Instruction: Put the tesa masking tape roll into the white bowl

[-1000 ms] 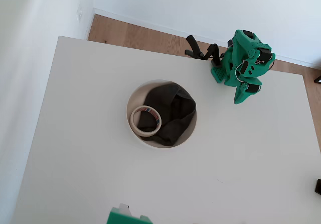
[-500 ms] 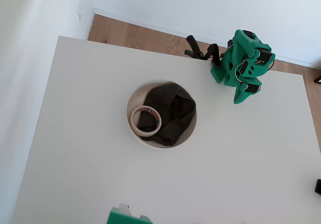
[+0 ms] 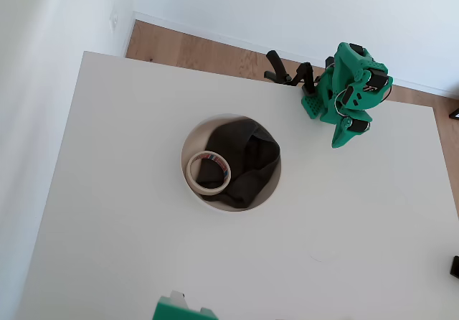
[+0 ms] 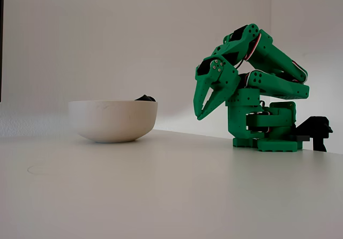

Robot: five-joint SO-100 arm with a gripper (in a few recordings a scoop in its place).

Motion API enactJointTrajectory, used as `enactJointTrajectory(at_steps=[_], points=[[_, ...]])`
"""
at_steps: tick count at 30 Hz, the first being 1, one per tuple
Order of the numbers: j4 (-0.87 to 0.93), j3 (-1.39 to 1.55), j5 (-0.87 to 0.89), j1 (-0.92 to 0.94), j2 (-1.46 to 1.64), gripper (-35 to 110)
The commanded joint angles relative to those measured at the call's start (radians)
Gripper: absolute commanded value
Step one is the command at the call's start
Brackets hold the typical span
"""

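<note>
The white table carries the white bowl at its centre; the green arm sits folded at two o'clock from it, well apart; from above, dark grey cloth fills the bowl, the tesa masking tape roll lying at its eight o'clock side; the fixed view hides the roll behind the bowl's wall, yet shows the gripper pointing down above the table, fingers nearly together, empty.

I see tape: cream-white ring, red-and-blue printed core | bowl: plain white, rim to base | cloth: dark grey, near black | arm: bright green all over, black parts at the joints | worktop: matte white | floor: light wood grain | my walls: white
</note>
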Motion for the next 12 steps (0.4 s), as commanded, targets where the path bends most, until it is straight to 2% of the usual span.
enactJointTrajectory(at_steps=[1, 8, 12], points=[[-0.003, 0.003, 0.011, 0.011, 0.006, -8], [-0.003, 0.003, 0.021, 0.026, 0.006, -5], [-0.003, 0.003, 0.021, 0.026, 0.006, -7]])
